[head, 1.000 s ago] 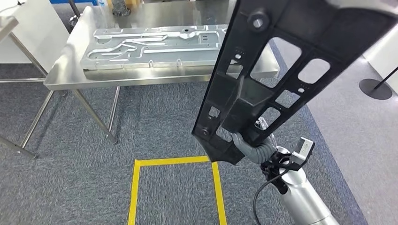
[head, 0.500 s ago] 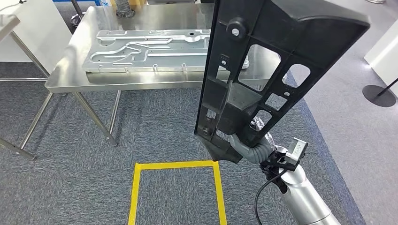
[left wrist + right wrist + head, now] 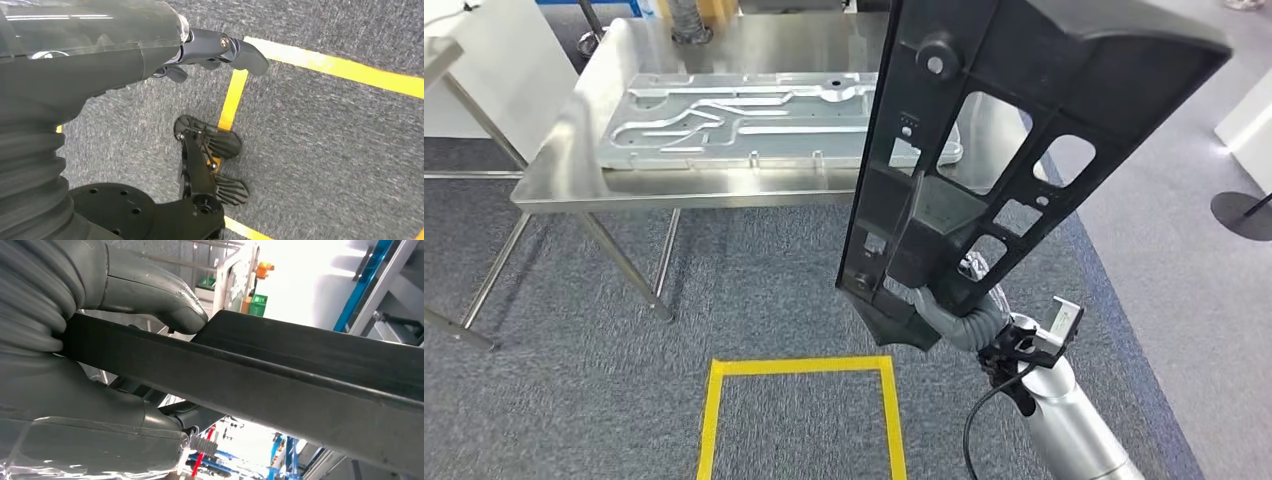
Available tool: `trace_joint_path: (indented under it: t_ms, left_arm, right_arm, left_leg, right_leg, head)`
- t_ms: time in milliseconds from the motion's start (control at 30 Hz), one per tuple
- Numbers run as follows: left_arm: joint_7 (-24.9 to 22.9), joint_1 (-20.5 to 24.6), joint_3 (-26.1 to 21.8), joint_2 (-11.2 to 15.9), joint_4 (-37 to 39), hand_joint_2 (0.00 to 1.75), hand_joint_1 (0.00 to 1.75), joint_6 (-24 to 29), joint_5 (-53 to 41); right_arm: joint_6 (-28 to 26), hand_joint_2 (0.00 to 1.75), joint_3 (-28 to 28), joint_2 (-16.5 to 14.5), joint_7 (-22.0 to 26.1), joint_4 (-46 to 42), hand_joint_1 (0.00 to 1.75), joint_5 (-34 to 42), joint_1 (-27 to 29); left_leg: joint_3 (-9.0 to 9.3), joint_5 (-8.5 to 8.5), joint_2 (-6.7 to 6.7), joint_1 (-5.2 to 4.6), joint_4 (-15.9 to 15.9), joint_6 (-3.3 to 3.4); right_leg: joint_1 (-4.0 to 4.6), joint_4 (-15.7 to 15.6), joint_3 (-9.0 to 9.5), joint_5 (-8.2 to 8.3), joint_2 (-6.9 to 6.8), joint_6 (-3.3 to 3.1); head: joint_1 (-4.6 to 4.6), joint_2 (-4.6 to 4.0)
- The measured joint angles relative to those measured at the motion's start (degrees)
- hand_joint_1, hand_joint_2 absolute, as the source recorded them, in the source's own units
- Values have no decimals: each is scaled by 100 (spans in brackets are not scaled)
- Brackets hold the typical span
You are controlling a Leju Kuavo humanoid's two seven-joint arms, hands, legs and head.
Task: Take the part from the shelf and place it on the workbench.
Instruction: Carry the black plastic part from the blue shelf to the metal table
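The right hand (image 3: 944, 310) grips the black part (image 3: 1004, 130) near its lower end, so the long, perforated frame stands nearly upright in front of the robot and leans a little to its right. In the right wrist view the thick grey thumb (image 3: 150, 290) presses on one face of the part's flat edge (image 3: 280, 370) while the rest of the hand wraps the opposite face, a clamp across the thickness. Holding it low and on end probably keeps the bulky piece clear of the robot's body and legs during the carry, and it leaves the free upper end to go over the surface first.

The part is in the air, not yet on the workbench (image 3: 564, 180). That steel surface lies ahead and to the robot's left, and a pressed metal panel (image 3: 754, 115) already rests flat on it, taking up much of the top; the bare strip beside the panel, toward the robot's right, looks like the likeliest landing spot. The part's upper half overlaps the surface's near right corner in the head view, though it cannot be told how high above it hangs.

The left hand (image 3: 215, 50) hangs beside the body over grey carpet, holding nothing, its fingers loosely extended. Yellow floor tape (image 3: 799, 368) marks a square just ahead of the robot, presumably a standing position.

No brand, label or writing is legible on the part, the panel or the surface.
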State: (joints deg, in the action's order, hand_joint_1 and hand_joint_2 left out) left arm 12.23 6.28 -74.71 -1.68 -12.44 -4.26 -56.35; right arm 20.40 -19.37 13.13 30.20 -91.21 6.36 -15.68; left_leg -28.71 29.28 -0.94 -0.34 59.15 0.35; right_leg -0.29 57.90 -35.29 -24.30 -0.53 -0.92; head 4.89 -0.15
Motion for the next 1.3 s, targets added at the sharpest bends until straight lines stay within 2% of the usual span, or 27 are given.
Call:
trace_joint_path:
  t_ms: [67, 133, 167, 200, 233, 267, 333, 400, 467, 533, 600, 633, 667, 700, 733, 767, 833, 867, 900, 1000, 1033, 1100, 1167, 1200, 1233, 1267, 1300]
  left_arm:
    - [5, 9, 0, -6, 0, 175, 0, -2, 2]
    - [9, 4, 0, -11, 0, 175, 0, -4, 3]
    - [10, -6, 0, -11, 0, 175, 0, -3, 3]
    - [10, -17, 0, -11, 0, 175, 0, -2, 3]
    - [10, -24, 0, -11, 0, 175, 0, -2, 3]
    - [10, -28, 0, -10, 0, 175, 0, -2, 2]
    - [11, -35, 0, -8, 0, 175, 0, -2, 0]
    - [13, -45, 0, -7, 0, 175, 0, -2, -3]
    - [20, -51, 1, -5, 0, 175, 0, -2, -4]
    - [34, -47, 2, -5, 0, 175, 0, -3, -4]
    - [45, -34, 2, -5, 0, 175, 0, -4, -4]
    - [47, -28, 2, -5, 0, 175, 0, -5, -4]
    - [48, -30, 2, -4, 0, 175, 0, -5, -4]
    - [48, -34, 2, -4, 0, 175, 0, -6, -3]
    - [49, -39, 2, -3, 0, 175, 0, -7, -3]
    - [49, -43, 2, -3, 0, 175, 0, -7, -2]
    - [48, -41, 2, -6, 0, 175, 0, -9, -1]
    - [49, -36, 2, -8, 0, 175, 0, -11, -1]
    - [49, -32, 2, -10, 0, 175, 0, -11, -1]
    - [54, -27, 2, -14, 0, 175, 0, -11, 4]
    - [56, -25, 2, -16, 0, 175, 0, -11, 9]
    - [62, -22, 2, -23, 0, 175, 0, -9, 32]
    - [63, -32, 2, -28, 0, 175, 0, -4, 55]
    - [62, -41, 2, -28, 0, 175, 0, -3, 61]
    - [62, -48, 1, -29, 0, 175, 0, -2, 63]
    - [63, -52, 1, -29, 0, 175, 0, -1, 66]
    - [63, -56, 0, -29, 0, 175, 0, 0, 68]
  right_arm:
    - [2, 175, 0, 21, 4, -17, 175, 1, -18]
    - [4, 175, -2, 32, 8, -25, 175, 3, -27]
    - [4, 175, -3, 32, 8, -24, 175, 4, -25]
    - [4, 175, -4, 32, 8, -24, 175, 6, -22]
    - [4, 175, -4, 32, 9, -24, 175, 11, -21]
    - [4, 175, -3, 32, 12, -24, 175, 19, -21]
    - [4, 175, -3, 32, 26, -23, 175, 45, -19]
    - [4, 175, -1, 32, 49, -26, 175, 66, -17]
    - [3, 175, 7, 32, 68, -36, 175, 73, -5]
    - [1, 175, 20, 27, 76, -51, 175, 76, 8]
    - [-1, 175, 34, 2, 86, -68, 175, 77, 20]
    - [-2, 175, 39, -13, 91, -74, 175, 77, 38]
    - [-3, 175, 42, -23, 93, -76, 175, 76, 64]
    - [-4, 175, 43, -26, 94, -76, 175, 73, 93]
    - [-7, 175, 44, -27, 95, -76, 175, 70, 115]
    - [-13, 175, 44, -27, 95, -77, 175, 67, 126]
    - [-29, 175, 45, -27, 101, -79, 175, 63, 133]
    - [-35, 175, 46, -27, 105, -80, 175, 62, 137]
    - [-39, 175, 47, -27, 108, -85, 175, 60, 143]
    - [-45, 175, 55, -26, 168, -117, 175, 59, 145]
    - [-45, 175, 66, -19, 218, -137, 175, 65, 140]
    - [-40, 175, 97, -5, 323, -202, 175, 88, 131]
    - [-18, 175, 134, 1, 379, -280, 175, 114, 121]
    - [0, 175, 156, 1, 386, -322, 175, 125, 117]
    - [22, 175, 179, 1, 388, -361, 175, 140, 108]
    - [42, 175, 201, 1, 386, -399, 175, 156, 92]
    - [56, 175, 223, 1, 384, -430, 175, 172, 67]
  left_leg:
    - [-282, 83, 14, 17, 513, -44]
    - [-761, 348, 20, 36, 1215, -98]
    - [-966, 478, 21, 44, 1439, -118]
    - [-1098, 530, 23, 49, 1498, -125]
    - [-1133, 457, 27, 51, 1364, -121]
    - [-1088, 255, 31, 53, 1069, -109]
    - [-921, -330, 42, 40, 337, -60]
    - [-832, -621, 48, 7, -23, 18]
    - [-754, -604, 40, -2, -80, 99]
    - [-618, -595, 29, 9, -154, 171]
    - [-513, -534, 22, 7, -187, 221]
    - [-473, -489, 16, 3, -188, 234]
    - [-425, -439, 6, -1, -188, 237]
    - [-361, -382, -4, -3, -187, 236]
    - [-283, -321, -14, -3, -187, 231]
    - [-194, -257, -21, -4, -186, 223]
    - [-32, -117, -30, -10, -177, 194]
    - [22, -47, -36, -15, -172, 168]
    - [69, 9, -41, -19, -166, 136]
    - [118, 38, -36, -14, -34, 36]
    - [49, 38, -26, -9, 129, 11]
    - [-298, 176, -7, 15, 713, -36]
    - [-776, 472, 2, 42, 1345, -90]
    - [-952, 595, 6, 57, 1491, -111]
    - [-1052, 628, 12, 71, 1474, -125]
    - [-1073, 524, 19, 84, 1286, -131]
    - [-1029, 265, 27, 93, 960, -133]
  right_leg:
    - [-12, -31, 121, -60, -9, -54]
    - [-4, -34, 218, -155, -11, -79]
    - [-1, -34, 274, -205, -7, -80]
    - [-1, -34, 340, -260, -2, -77]
    - [-2, -34, 415, -316, 3, -69]
    - [-3, -34, 498, -375, 5, -58]
    - [0, -35, 644, -497, 5, -21]
    - [6, -41, 724, -576, 13, 45]
    - [9, -2, 747, -569, 25, 120]
    - [-6, 262, 654, -554, 32, 169]
    - [-28, 859, 290, -692, 38, 205]
    - [-34, 1195, 34, -841, 39, 218]
    - [-41, 1448, -196, -997, 40, 227]
    - [-46, 1552, -359, -1100, 40, 233]
    - [-48, 1481, -435, -1094, 40, 233]
    - [-48, 1242, -424, -943, 40, 229]
    - [-27, 537, -300, -324, 37, 190]
    - [-8, 277, -245, -78, 37, 157]
    - [11, 122, -211, 88, 39, 123]
    - [17, 41, -103, 86, 55, 29]
    - [8, 20, -44, 57, 53, -5]
    - [-3, -6, 73, -15, 43, -55]
    - [-4, -9, 170, -113, 44, -71]
    - [-6, -8, 230, -167, 49, -68]
    - [-9, -8, 302, -226, 54, -60]
    - [-14, -8, 388, -289, 57, -47]
    - [-20, -10, 472, -357, 58, -29]
  head:
    - [1, 0]
    - [1, 0]
    - [1, 0]
    - [1, 0]
    - [1, 0]
    - [1, 0]
    - [1, 0]
    - [0, 0]
    - [0, 0]
    - [0, 0]
    - [-1, 0]
    - [0, 0]
    - [-1, 0]
    - [-1, 0]
    - [-1, 0]
    - [-2, 0]
    - [-1, 0]
    - [0, 0]
    - [0, 0]
    - [0, 0]
    - [1, 0]
    - [1, 0]
    - [2, 0]
    - [2, 0]
    - [2, 0]
    - [1, 0]
    - [1, 0]
